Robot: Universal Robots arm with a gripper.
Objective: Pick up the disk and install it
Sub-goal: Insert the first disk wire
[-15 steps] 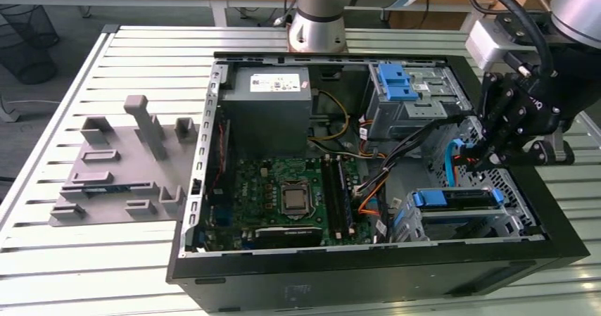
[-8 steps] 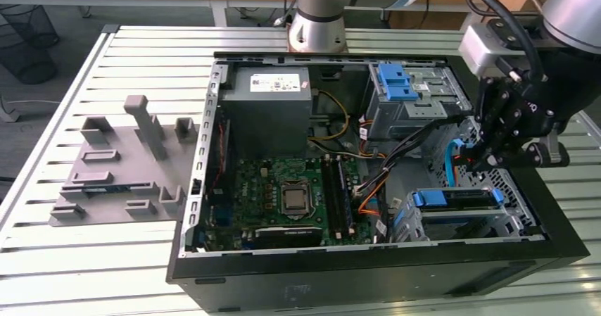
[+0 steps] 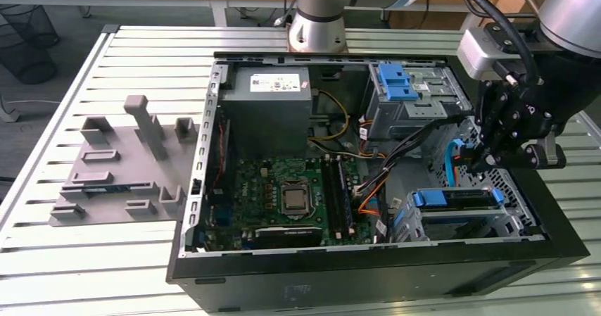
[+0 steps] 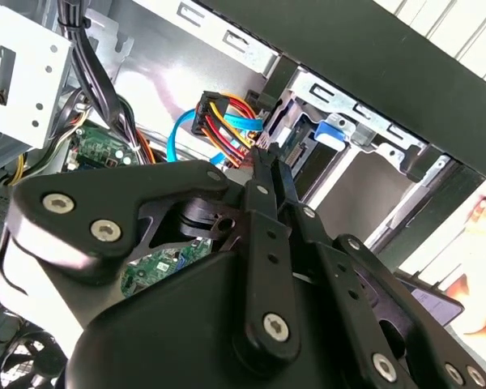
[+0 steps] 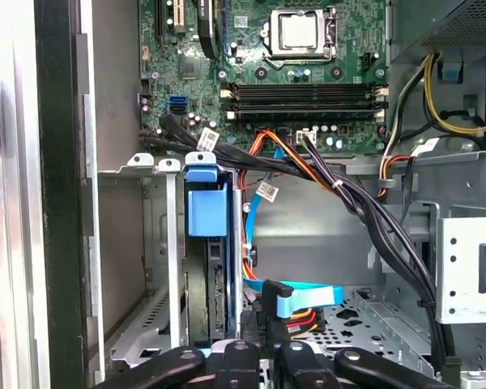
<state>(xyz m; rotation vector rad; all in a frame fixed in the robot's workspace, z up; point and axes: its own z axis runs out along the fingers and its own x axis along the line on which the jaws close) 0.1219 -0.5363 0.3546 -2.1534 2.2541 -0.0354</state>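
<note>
The disk (image 5: 206,212), with its blue carrier frame, sits on edge inside the metal drive cage (image 3: 488,221) at the case's front corner on the exterior view's right. Its blue handle (image 3: 455,198) faces up, and a corner of it (image 4: 328,134) shows in the second wrist view. My gripper (image 3: 483,162) hangs just above and behind that cage. The fingers (image 4: 267,174) are shut with nothing seen between them. Their tips stand close to the bundle of coloured power wires (image 4: 223,121) and the light blue data cable (image 5: 308,296).
The open black computer case (image 3: 376,274) lies on a white slatted table (image 3: 84,260). Inside are the motherboard (image 3: 281,193), a grey power-supply box (image 3: 267,101) and an upper cage with blue clips (image 3: 399,84). A grey fixture (image 3: 122,165) lies at the exterior view's left. A person's hand (image 4: 479,284) is by the case edge.
</note>
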